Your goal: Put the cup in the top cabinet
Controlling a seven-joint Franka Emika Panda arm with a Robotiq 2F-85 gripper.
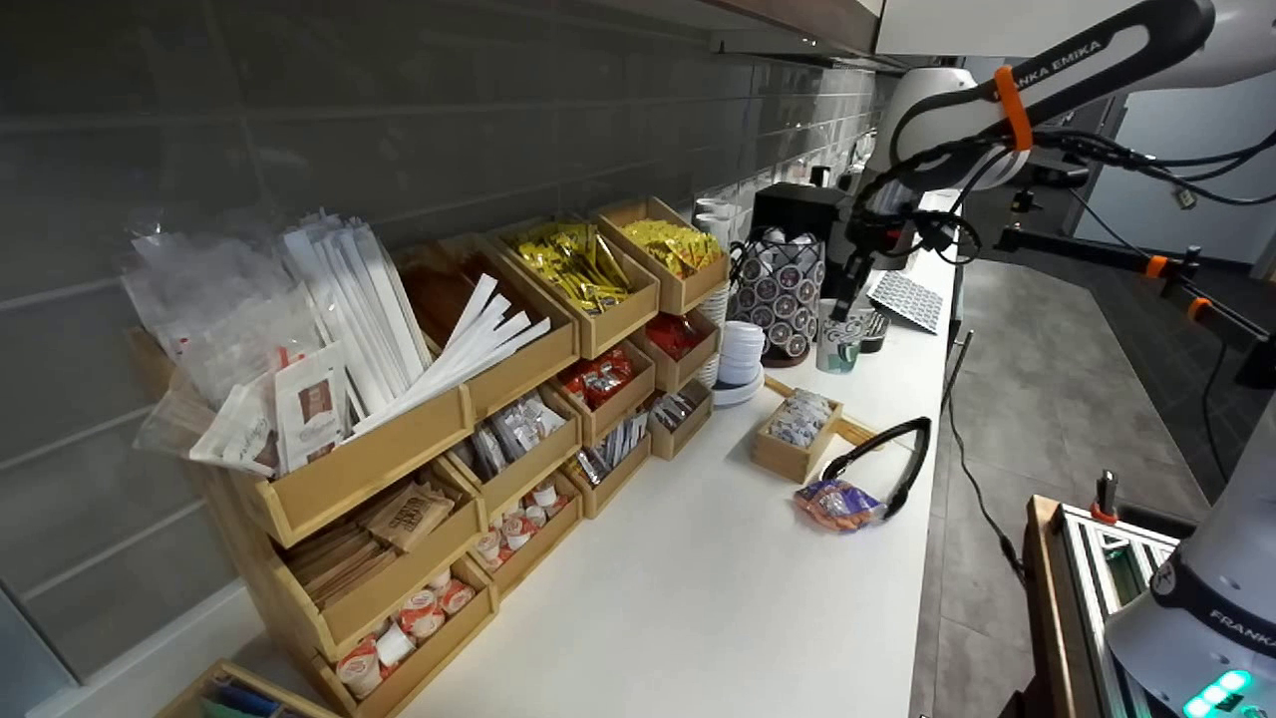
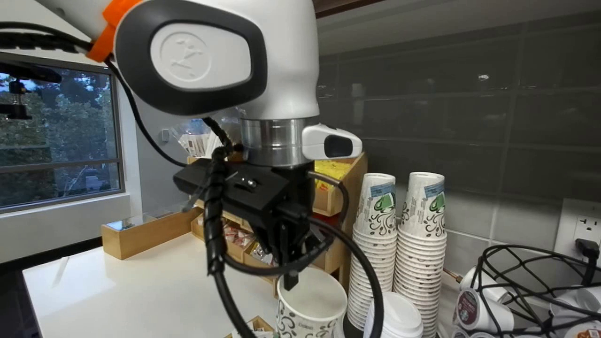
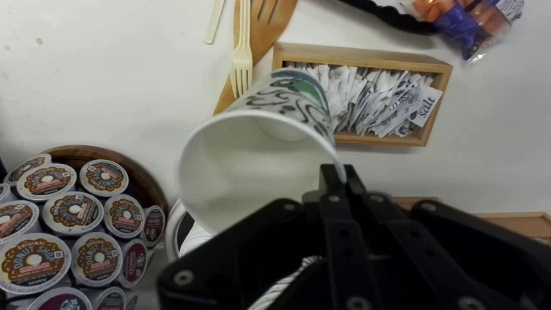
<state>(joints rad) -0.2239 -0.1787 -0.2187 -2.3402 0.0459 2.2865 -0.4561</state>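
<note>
The cup is a white paper cup with a black swirl and green print. It shows in both exterior views (image 1: 839, 349) (image 2: 313, 300) and the wrist view (image 3: 254, 172), mouth upward and roughly upright. My gripper (image 3: 342, 175) is shut on the cup's rim, with one fingertip inside the wall and one outside. The gripper also shows in both exterior views (image 1: 847, 299) (image 2: 290, 280). I cannot tell whether the cup's base touches the counter. Of the top cabinet, the lower edge and underside show at the top of both exterior views (image 1: 797, 20) (image 2: 347, 6); its open white door also shows at the top right of the first.
A wooden rack of packets (image 1: 528, 439) stands against the tiled wall. Stacked cups (image 2: 399, 253), lids (image 2: 396, 317) and a wire basket of coffee pods (image 1: 781, 294) are near the cup. A salt packet box (image 3: 366, 99) and a carrot bag (image 1: 839, 504) lie on the counter.
</note>
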